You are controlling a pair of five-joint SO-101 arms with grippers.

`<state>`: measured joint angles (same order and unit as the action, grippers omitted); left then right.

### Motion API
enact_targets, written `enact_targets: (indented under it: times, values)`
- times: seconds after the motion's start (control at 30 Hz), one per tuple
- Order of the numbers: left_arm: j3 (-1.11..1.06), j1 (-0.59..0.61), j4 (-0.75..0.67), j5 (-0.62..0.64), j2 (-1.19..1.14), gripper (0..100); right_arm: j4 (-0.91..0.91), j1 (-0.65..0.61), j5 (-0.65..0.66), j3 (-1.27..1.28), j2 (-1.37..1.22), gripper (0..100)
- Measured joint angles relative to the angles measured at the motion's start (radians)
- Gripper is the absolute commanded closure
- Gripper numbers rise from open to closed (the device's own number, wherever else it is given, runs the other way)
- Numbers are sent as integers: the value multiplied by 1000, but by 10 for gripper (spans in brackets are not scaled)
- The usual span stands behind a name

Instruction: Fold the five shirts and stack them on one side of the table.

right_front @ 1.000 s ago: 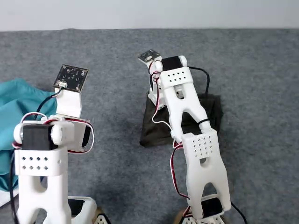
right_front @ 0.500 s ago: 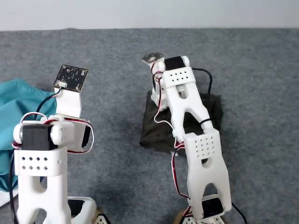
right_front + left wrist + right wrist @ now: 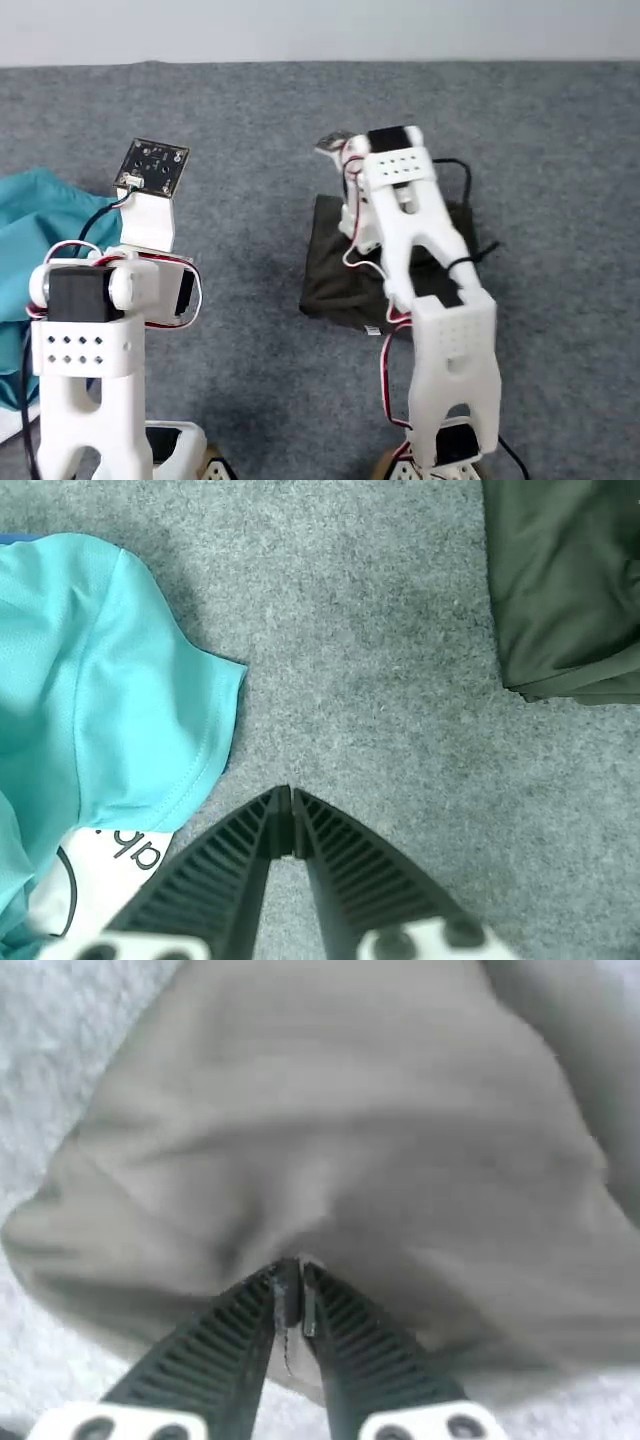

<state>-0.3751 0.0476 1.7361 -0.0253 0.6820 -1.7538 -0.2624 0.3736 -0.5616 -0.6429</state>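
Note:
A folded dark shirt (image 3: pixel 335 270) lies on the grey table right of centre, and my right arm stretches over it. My right gripper (image 3: pixel 293 1278) is shut, with the dark shirt (image 3: pixel 330 1140) puckered at its tips, pinching a fold near the shirt's near edge. A teal shirt (image 3: pixel 35 235) lies crumpled at the table's left edge. My left gripper (image 3: pixel 290 802) is shut on nothing and hangs over bare table, with the teal shirt (image 3: pixel 95 690) close on one side and the dark shirt (image 3: pixel 565 580) farther off on the other.
Grey carpet-like table surface (image 3: pixel 250 130) runs between the two shirts and along the far side. A white printed patch (image 3: pixel 105 865) shows under the teal shirt's hem. A small white tag (image 3: pixel 372 328) peeks out at the dark shirt's near edge.
My right arm has swung to the right over the dark shirt, whose near edge has shifted and now shows a white tag. The left arm has stayed still.

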Motion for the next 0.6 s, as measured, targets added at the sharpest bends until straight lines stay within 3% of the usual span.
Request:
enact_targets:
  times: [0.3, 0.5, 0.6]
  values:
    - [0, 0, 0, 0, 0, 995, 0, 172, 152, 417, 321, 969]
    - [0, 0, 0, 0, 0, 995, 0, 235, 178, 560, 505, 742]
    - [0, 0, 0, 0, 0, 995, 0, 229, 175, 560, 606, 730]
